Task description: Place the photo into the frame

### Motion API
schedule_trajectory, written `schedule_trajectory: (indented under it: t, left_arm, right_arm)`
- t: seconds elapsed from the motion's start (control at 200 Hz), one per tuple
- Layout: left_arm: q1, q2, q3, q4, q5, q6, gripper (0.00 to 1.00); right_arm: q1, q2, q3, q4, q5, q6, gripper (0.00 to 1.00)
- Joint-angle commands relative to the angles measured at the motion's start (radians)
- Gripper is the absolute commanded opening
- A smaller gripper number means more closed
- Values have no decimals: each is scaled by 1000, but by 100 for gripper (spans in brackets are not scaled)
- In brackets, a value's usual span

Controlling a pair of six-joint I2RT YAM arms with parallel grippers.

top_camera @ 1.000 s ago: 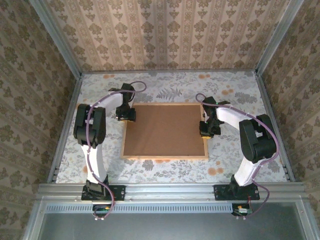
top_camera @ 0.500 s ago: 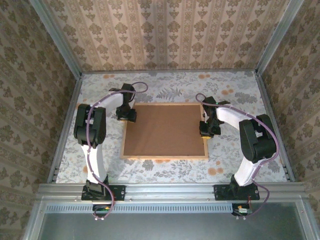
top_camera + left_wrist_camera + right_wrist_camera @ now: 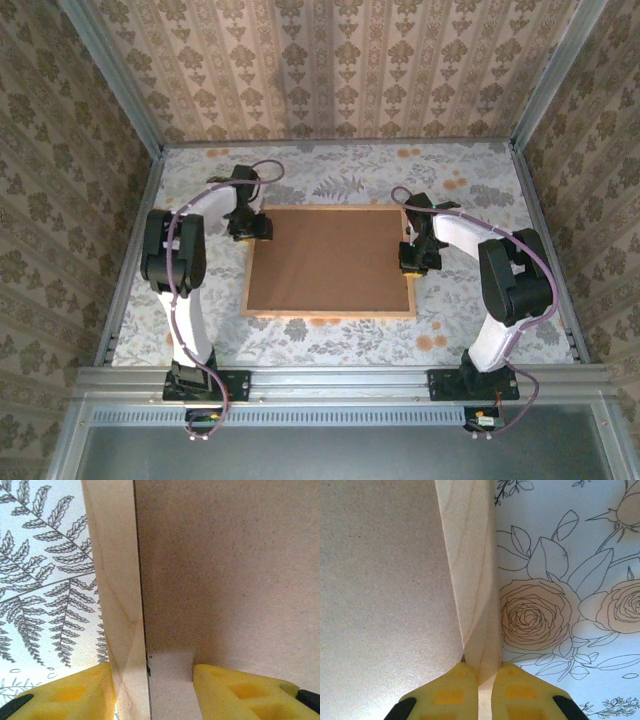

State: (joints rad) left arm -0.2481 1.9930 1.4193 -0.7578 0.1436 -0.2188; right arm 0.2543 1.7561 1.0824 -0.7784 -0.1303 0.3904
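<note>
Since the frame [image 3: 328,313] lies back-up with its long axis across, each arm sits at one short end: right gripper [image 3: 479,672] pinched shut on the frame's right side, left gripper [image 3: 152,672] straddling its far-left corner, jaws wider than the wood. Flat floral table [image 3: 330,175] surrounds the frame, walls [image 3: 330,70] well apart.

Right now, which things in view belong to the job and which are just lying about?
Job: frame, back up; backing board in it; right arm, jaws shut on the right moulding; left arm, jaws astride the far left corner.
Just there: floral tablecloth; wallpapered walls.
</note>
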Motion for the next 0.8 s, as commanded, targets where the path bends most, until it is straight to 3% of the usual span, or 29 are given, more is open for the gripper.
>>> schedule_trajectory:
  t: [0.0,0.145,0.24,0.37,0.585,0.67,0.795]
  left_arm:
    - [18,-92,-32,63,195,-59,55]
    - [50,-171,-98,90,205,-70,64]
    - [67,-191,-118,69,206,-79,65]
    - [86,-241,-172,-23,187,-73,57]
    - [131,-408,-383,-126,158,-28,50]
    - [137,-440,-445,-122,132,-19,48]
    - [130,-418,-483,-72,196,-26,44]
  right_arm:
    - [-3,34,-2,40,38,-20,6]
    - [-23,11,-6,32,51,-31,5]
    - [-24,19,-3,31,48,-34,5]
    - [-27,18,-2,37,39,-36,5]
    - [-29,8,7,33,21,-39,5]
    - [-29,6,12,35,16,-40,5]
    - [-28,12,16,35,9,-47,5]
